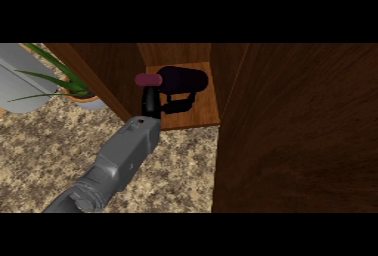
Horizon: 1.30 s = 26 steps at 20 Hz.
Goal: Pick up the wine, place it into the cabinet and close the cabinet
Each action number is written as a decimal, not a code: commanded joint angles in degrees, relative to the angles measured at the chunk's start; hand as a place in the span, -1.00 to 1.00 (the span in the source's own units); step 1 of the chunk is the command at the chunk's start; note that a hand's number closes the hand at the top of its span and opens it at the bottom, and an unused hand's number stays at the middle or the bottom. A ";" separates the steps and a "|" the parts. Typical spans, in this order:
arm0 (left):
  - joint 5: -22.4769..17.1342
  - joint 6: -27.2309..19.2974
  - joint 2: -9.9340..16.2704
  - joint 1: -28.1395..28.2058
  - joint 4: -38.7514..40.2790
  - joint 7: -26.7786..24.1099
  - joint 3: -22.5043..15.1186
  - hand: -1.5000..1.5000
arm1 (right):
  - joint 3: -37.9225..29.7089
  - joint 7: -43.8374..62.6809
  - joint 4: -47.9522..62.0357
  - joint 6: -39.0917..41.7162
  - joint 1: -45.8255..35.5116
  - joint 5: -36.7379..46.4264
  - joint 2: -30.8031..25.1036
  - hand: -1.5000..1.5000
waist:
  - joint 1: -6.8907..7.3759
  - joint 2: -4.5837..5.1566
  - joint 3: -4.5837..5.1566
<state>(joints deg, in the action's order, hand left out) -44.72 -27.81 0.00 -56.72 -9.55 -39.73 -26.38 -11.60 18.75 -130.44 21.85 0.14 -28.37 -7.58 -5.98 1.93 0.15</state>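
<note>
The wine bottle (179,80) was held on its side above the cabinet shelf (203,112), its maroon cap toward the shelf's left edge, its far end lost in shadow. One hand (164,102) reached in just beneath it, its dark fingers gripping the bottle; which hand it was, I could not tell. The open cabinet door (295,130) hid everything at right.

We look down on the bench (44,150), a speckled tan and brown stone top. At its far left stands a potted plant (81,92) in an orange pot, beside a grey rounded object (18,80). Over the wooden cabinet shelf (199,117) the gripper holds the dark wine bottle (181,80), its maroon cap pointing left.
</note>
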 commanded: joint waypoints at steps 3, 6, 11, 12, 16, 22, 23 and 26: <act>-0.63 2.04 0.00 -2.82 3.63 -1.57 2.19 1.00 | -2.35 -0.35 0.12 0.22 -0.05 -1.63 -1.05 -1.00 | 0.46 0.06 -0.03; -1.04 -0.13 0.00 -4.17 2.17 -0.36 2.07 1.00 | -1.15 0.68 -1.05 0.13 0.14 -2.07 -0.97 -1.00 | -0.55 -0.01 -0.03; 0.22 1.91 0.00 -7.44 5.92 0.38 2.21 1.00 | -2.03 -1.16 1.42 0.68 -0.26 -0.72 -0.71 -1.00 | 0.54 0.28 -0.07; 0.17 -0.47 0.00 -7.57 6.16 0.36 2.27 1.00 | -1.22 1.18 -1.90 -0.50 1.19 -2.46 -0.50 -1.00 | -0.47 0.15 -0.04; 0.60 -1.70 0.01 -9.58 6.79 1.96 2.13 1.00 | -0.07 0.91 -0.78 0.34 0.70 -1.52 -0.50 -1.00 | -1.11 0.49 -0.05; 0.56 -0.25 2.92 -11.83 8.42 1.27 3.03 1.00 | -0.01 0.08 -1.15 0.74 1.33 0.10 -0.22 -1.00 | -0.10 0.58 -0.04; 0.44 -1.68 1.50 -11.57 8.73 0.67 3.19 1.00 | -1.50 0.53 0.14 0.00 -2.05 -1.36 -1.75 -1.00 | -0.15 0.92 -0.01; 1.37 -3.45 2.51 -12.91 9.49 2.67 2.49 1.00 | -0.31 2.69 -3.55 -0.80 0.53 -2.25 -1.27 -1.00 | -0.83 0.47 -0.01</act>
<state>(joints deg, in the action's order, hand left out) -43.90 -29.61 2.14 -68.11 -0.81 -38.39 -23.65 -12.22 19.50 -131.93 22.17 0.63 -29.70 -8.44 -6.46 2.54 0.11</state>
